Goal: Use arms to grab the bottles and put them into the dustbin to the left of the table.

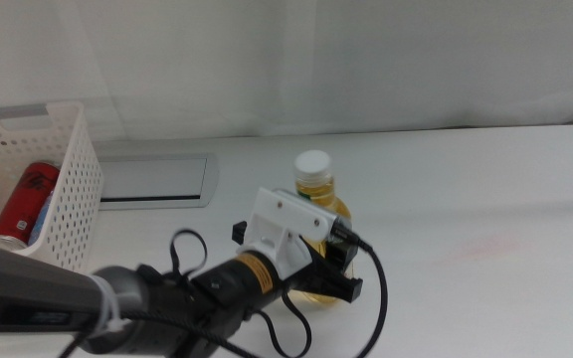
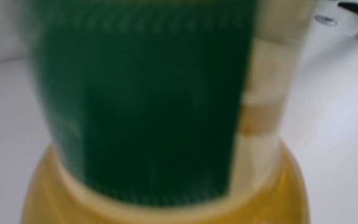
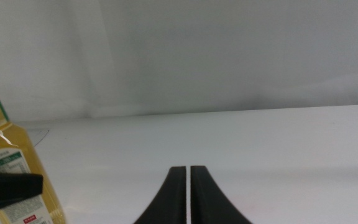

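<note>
Green-labelled yellow bottle point(image 2: 166, 124) fills left gripper point(image 1: 328, 261); print unreadable.

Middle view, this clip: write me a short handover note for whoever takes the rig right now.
Left gripper: at the yellow bottle, its fingers on either side of the lower body; whether they are clamped yet cannot be told. The left wrist view is filled by the bottle's green label, blurred.
Right gripper: waiting well above the table, fingers shut, holding nothing.
Bottle: upright near the table's middle, white cap on.
Dustbin: at the left; a red can already lies inside. No water bottle is visible in any view.
Done: can binned.
Left: carry the bottle left and drop it into the dustbin.
</note>
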Robot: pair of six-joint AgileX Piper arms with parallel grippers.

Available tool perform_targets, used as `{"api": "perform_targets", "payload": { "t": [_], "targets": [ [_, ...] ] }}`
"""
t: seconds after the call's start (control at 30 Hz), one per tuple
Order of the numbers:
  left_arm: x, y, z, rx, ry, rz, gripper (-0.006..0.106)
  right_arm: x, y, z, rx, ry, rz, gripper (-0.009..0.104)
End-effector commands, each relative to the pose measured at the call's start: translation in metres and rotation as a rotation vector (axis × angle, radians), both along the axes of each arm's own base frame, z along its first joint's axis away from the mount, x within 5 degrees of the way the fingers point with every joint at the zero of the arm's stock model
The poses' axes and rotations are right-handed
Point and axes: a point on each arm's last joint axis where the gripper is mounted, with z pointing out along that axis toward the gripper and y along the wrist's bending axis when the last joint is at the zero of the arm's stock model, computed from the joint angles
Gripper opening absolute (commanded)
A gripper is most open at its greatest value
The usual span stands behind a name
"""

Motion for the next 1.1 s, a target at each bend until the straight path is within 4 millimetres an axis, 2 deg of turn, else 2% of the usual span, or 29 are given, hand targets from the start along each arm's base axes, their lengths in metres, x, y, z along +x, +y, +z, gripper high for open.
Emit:
{"api": "perform_targets", "payload": {
  "t": [0.0,0.13,0.23,0.4,0.5,0.63,0.83,0.93,1.0,1.07],
  "targets": [
    [0.008,0.0,0.034,-0.041,-0.072,0.019,-0.003,-0.001,-0.001,-0.006,-0.012,0.004,-0.003,-0.003],
    [0.025,0.012,0.082,0.026,-0.135,0.07,-0.003,-0.001,-0.001,-0.005,-0.012,0.003,-0.003,-0.003],
    [0.038,0.034,0.126,0.057,-0.177,0.126,-0.003,-0.001,-0.001,-0.005,-0.012,0.003,-0.003,-0.003],
    [0.05,0.093,0.195,0.055,-0.224,0.267,-0.003,-0.001,-0.001,-0.005,-0.012,0.003,-0.003,-0.003],
    [0.05,0.137,0.222,0.068,-0.21,0.378,-0.003,-0.001,-0.001,-0.005,-0.008,0.004,-0.003,-0.003],
    [0.044,0.191,0.241,0.118,-0.119,0.514,-0.003,-0.001,-0.001,-0.005,-0.008,0.004,-0.003,-0.003],
    [0.036,0.274,0.246,0.065,0.131,0.802,-0.003,-0.001,-0.001,-0.005,-0.008,0.004,-0.003,-0.003],
    [0.033,0.299,0.24,0.074,0.213,0.874,-0.003,-0.001,-0.001,-0.005,-0.008,0.004,-0.003,-0.003],
    [0.035,0.308,0.235,0.08,0.244,0.896,-0.003,-0.001,-0.001,-0.005,-0.008,0.004,-0.003,-0.003],
    [0.044,0.313,0.218,0.114,0.32,0.892,-0.003,-0.001,-0.001,-0.005,-0.008,0.004,-0.003,-0.003]
  ]
}}
